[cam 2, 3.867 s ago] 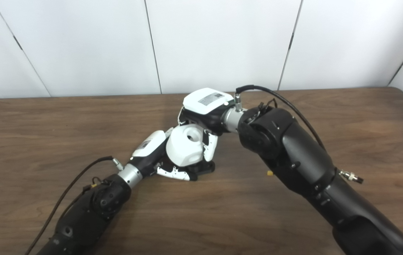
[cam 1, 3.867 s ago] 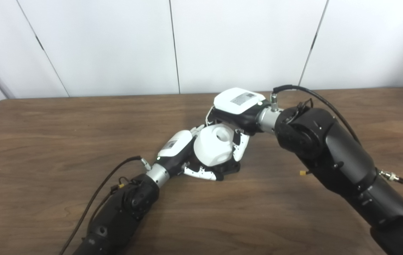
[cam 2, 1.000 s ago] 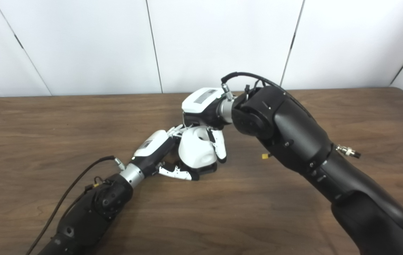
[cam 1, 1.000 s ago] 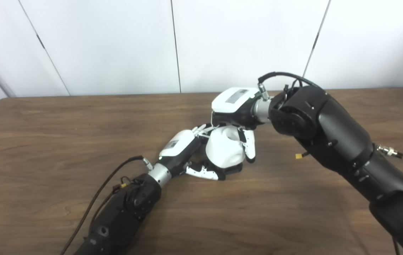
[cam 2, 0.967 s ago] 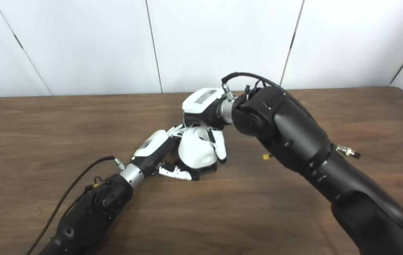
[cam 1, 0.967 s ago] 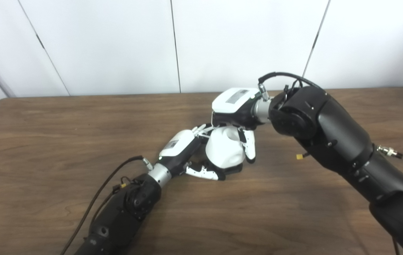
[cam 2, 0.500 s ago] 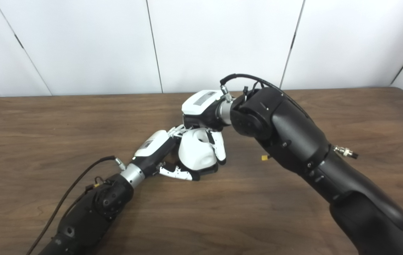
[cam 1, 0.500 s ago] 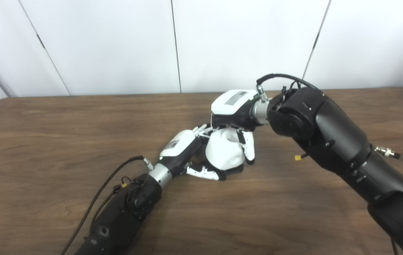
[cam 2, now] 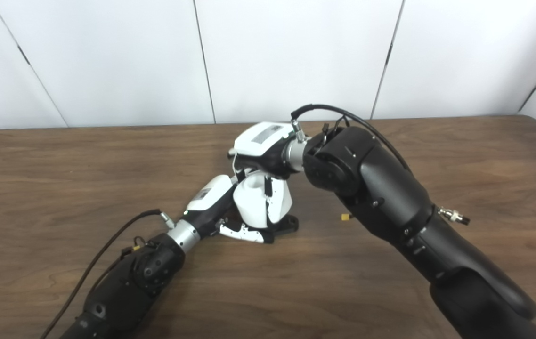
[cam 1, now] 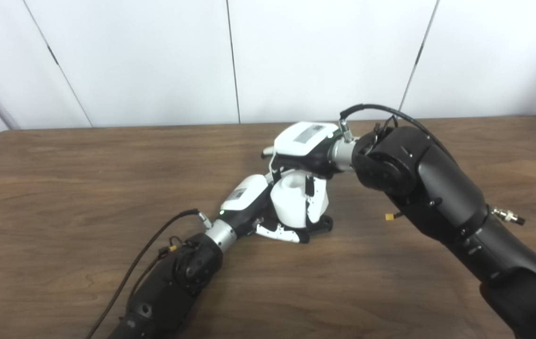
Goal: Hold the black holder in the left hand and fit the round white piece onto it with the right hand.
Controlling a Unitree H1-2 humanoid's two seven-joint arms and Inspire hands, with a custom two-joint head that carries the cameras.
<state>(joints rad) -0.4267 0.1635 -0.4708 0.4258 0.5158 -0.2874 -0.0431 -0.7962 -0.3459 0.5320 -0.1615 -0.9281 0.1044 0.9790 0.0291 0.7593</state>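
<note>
The right hand [cam 1: 303, 146] grips the round white plastic piece [cam 1: 294, 202] atop the black holder [cam 1: 320, 225], which the left hand [cam 1: 249, 200] clasps; it seems nearly seated.

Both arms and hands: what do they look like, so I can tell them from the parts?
Both arms are glossy black shells with silver wrist collars. The left hand and right hand have white backs bearing grey labels, black palms, and white fingers with black joints. A black cable loops into each wrist; small yellow tags show near both.

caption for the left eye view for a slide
Left hand steadies the black holder on the wooden table while the right hand grips the round white piece from above.
</note>
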